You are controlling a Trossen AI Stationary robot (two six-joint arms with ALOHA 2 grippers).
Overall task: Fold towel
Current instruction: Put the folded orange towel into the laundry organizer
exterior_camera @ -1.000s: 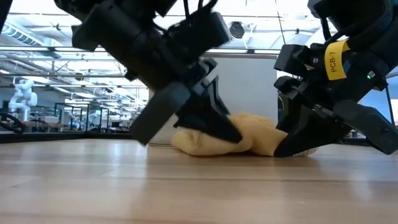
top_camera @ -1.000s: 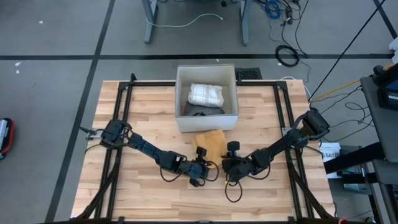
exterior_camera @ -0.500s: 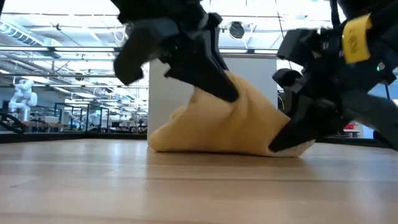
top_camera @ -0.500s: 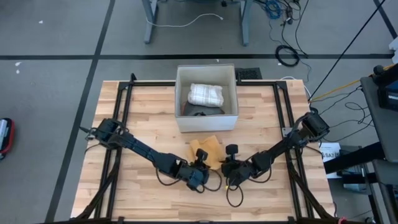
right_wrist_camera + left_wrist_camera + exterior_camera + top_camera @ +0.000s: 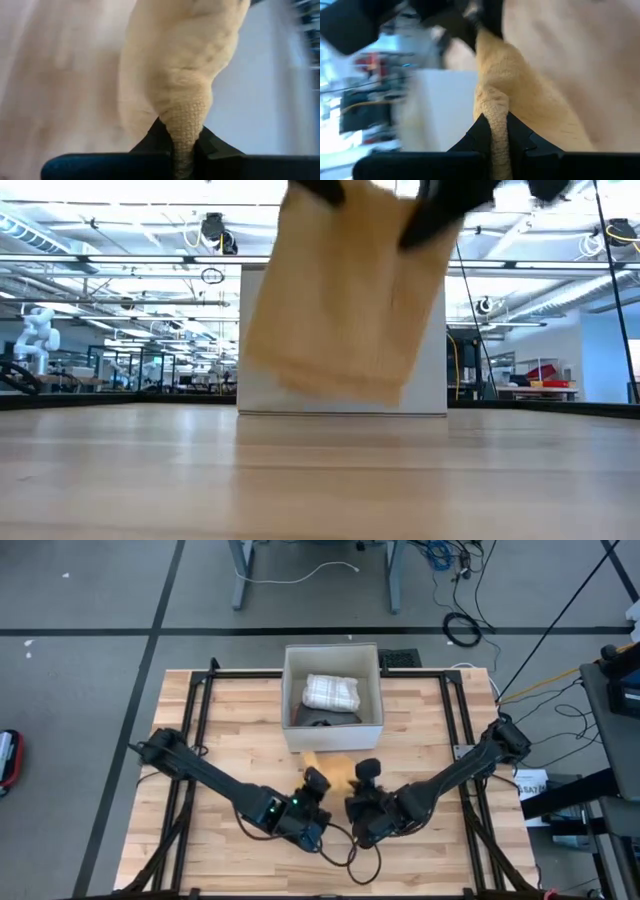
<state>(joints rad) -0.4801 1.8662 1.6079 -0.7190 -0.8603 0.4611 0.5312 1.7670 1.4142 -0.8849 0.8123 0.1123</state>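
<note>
Both arms have gone up since a second ago, and the yellow towel [image 5: 345,300] that lay bunched on the bench [image 5: 320,480] now hangs in the air.

The left gripper [image 5: 492,131] is pinched shut on one top corner of the towel. The right gripper [image 5: 182,137] is pinched shut on the other top corner. Seen from above, the two grippers sit close together near the middle of the bench, just in front of the white box [image 5: 333,690]. The towel's bottom edge is off the wood.

What could go wrong? Each gripper holds only a little bit of cloth, so a quick tug could pull a corner out, and the towel would flop down in a heap. The towel also hangs close to the box, so a swing that way could drape it over the box wall.
</note>
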